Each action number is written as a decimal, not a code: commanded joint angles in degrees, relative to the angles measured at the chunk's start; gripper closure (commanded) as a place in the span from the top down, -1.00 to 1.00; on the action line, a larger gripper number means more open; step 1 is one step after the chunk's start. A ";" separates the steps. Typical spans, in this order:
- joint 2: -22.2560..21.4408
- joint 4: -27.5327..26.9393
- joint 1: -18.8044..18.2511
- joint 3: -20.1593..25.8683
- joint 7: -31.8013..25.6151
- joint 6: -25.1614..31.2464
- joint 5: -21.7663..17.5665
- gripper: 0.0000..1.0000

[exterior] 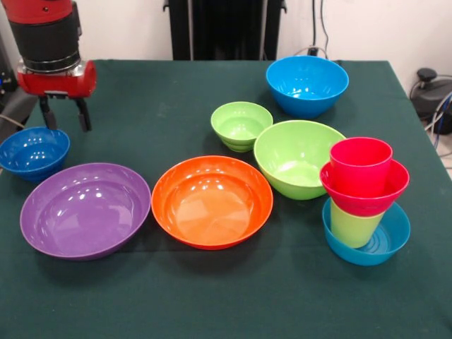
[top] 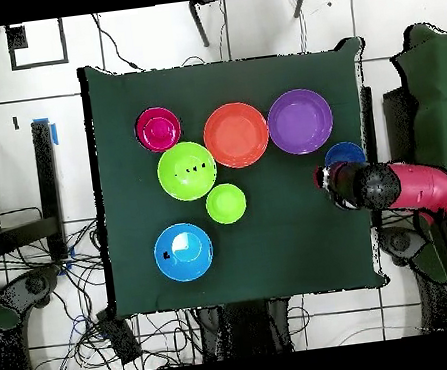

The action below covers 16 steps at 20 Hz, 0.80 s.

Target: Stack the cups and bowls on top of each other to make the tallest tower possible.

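Observation:
A tower stands at the right in the front view: a teal-blue bowl (exterior: pixel 397 236) holds a lime-green tumbler (exterior: pixel 353 226), which carries a red bowl (exterior: pixel 367 200) and a red tumbler (exterior: pixel 360 166). In the overhead view the tower (top: pixel 157 129) shows as red rings at the upper left. My gripper (exterior: pixel 66 116) hangs open and empty at the left, just behind and above the small dark-blue bowl (exterior: pixel 34 152). In the overhead view the gripper (top: pixel 323 179) is just below that bowl (top: pixel 345 153) at the table's right edge.
A purple bowl (exterior: pixel 85 208), an orange bowl (exterior: pixel 212 201) and a large lime-green bowl (exterior: pixel 296 159) lie across the middle of the green table (exterior: pixel 212 296). A small ribbed green bowl (exterior: pixel 240 126) and a large blue bowl (exterior: pixel 307 85) stand behind them.

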 commanded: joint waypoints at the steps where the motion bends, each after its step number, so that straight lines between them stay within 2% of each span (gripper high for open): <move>1: 2.40 3.17 0.94 1.08 -10.12 -5.78 -8.10 1.00; 8: 5.09 3.56 -0.11 3.23 -9.23 -8.53 -8.55 1.00; 16: 5.89 2.63 0.16 3.05 -8.56 -11.07 -9.78 1.00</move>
